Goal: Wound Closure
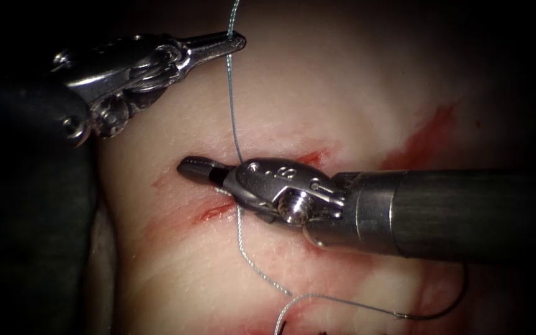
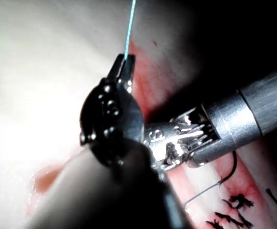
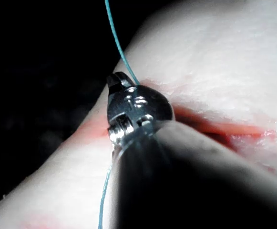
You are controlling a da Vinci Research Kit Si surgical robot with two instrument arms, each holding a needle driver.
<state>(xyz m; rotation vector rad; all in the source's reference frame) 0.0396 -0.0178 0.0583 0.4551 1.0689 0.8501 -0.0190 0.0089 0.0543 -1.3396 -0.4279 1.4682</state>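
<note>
My left tool (image 1: 238,41) is at the upper left, jaws shut on the blue-grey thread (image 1: 232,105); the same grip shows in the left wrist view (image 2: 124,61). From there the thread drops to the cut (image 1: 215,211), crosses my right tool at the base of its jaws and runs on to the lower tissue. My right tool (image 1: 185,166) lies over the cut pointing left, jaws shut with nothing seen between them; the thread (image 3: 117,45) passes close by it (image 3: 115,79). The curved needle (image 1: 451,305) lies free on the tissue at the lower right, held by neither tool.
Dark knotted stitches (image 1: 293,326) sit at the lower edge of the wound, also in the left wrist view (image 2: 233,205). Red fluid (image 1: 423,142) streaks the tissue right of the cut. The right tool's shaft (image 1: 454,211) covers the right part of the wound.
</note>
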